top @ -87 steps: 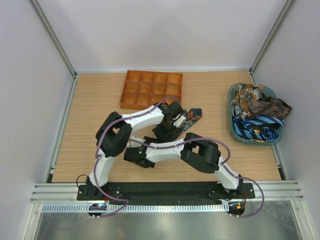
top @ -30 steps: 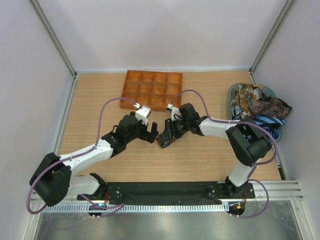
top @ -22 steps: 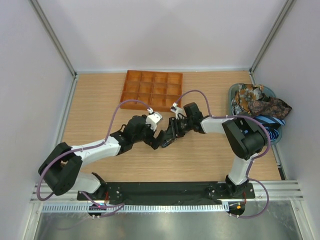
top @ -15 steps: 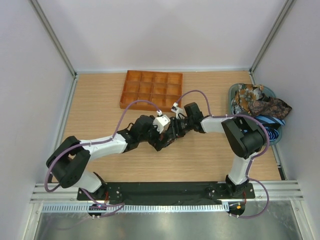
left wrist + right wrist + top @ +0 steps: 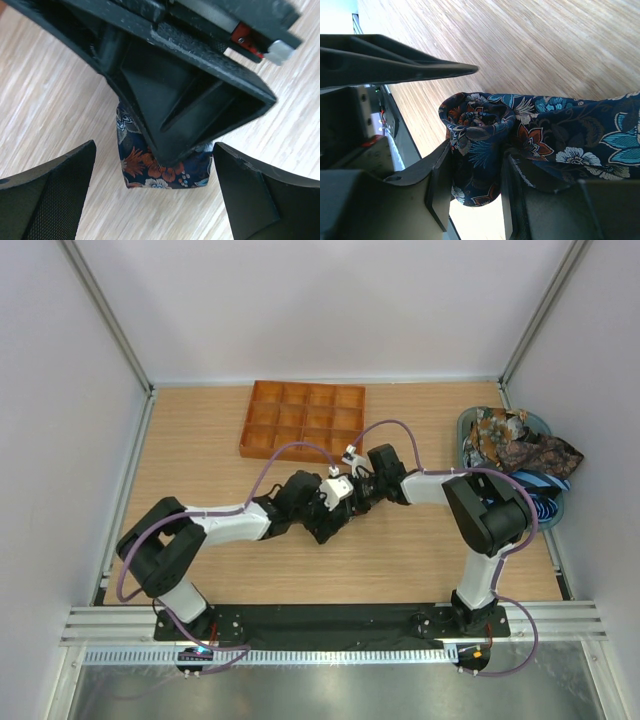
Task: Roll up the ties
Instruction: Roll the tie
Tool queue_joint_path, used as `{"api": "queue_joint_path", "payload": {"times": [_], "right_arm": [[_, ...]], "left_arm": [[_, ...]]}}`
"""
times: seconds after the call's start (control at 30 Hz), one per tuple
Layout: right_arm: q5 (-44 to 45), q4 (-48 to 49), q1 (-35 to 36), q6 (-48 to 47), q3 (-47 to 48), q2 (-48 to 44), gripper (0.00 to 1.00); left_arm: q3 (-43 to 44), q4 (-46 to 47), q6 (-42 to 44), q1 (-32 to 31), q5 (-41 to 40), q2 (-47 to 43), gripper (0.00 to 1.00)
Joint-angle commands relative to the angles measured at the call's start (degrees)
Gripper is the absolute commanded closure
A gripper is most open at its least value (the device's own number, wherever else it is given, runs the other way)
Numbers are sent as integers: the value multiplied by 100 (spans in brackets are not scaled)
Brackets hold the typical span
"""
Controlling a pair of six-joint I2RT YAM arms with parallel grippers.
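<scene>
A dark floral tie (image 5: 485, 130) is wound into a roll, with a loose length trailing off to the right. My right gripper (image 5: 476, 186) is shut on this roll near the table's middle. In the left wrist view the roll's lower end (image 5: 159, 172) pokes out beneath the right gripper's black finger (image 5: 185, 100). My left gripper (image 5: 155, 197) is open, and its fingers (image 5: 50, 200) stand on either side of the roll without touching it. More ties (image 5: 520, 455), floral and blue striped, lie heaped at the right.
The heaped ties fill a teal basket (image 5: 468, 502) at the right edge. An orange gridded tray (image 5: 303, 420) lies at the back centre. Both arms meet over the wooden table (image 5: 200, 440) just in front of the tray.
The left arm has swung in from the left until its open gripper straddles the roll. The right gripper has stayed shut on the roll, almost in place.
</scene>
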Motion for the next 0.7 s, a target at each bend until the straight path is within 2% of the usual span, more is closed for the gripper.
{"api": "queue_joint_path", "payload": {"times": [0.0,0.27,0.37,0.4,0.5,0.67], "right_arm": [[938,-581,16,-305,-202,354,76],[929,-581,16,-288,-220,371,76],[938,-564,16,-296,-220,345,76],[955,-572,16,-296,-220,336,76],[964,-563,16,-288,-238,319,76],[982,-511,7,-261,-290,187,74]], "left_arm": [[286,112,163,-17,3,155,0],[497,-107,154,-52,109,507,2],[567,-318,180,-61,161,560,14],[646,-493,163,-52,161,629,22],[752,-810,172,-52,161,805,36],[683,-995,128,-87,275,832,42]]}}
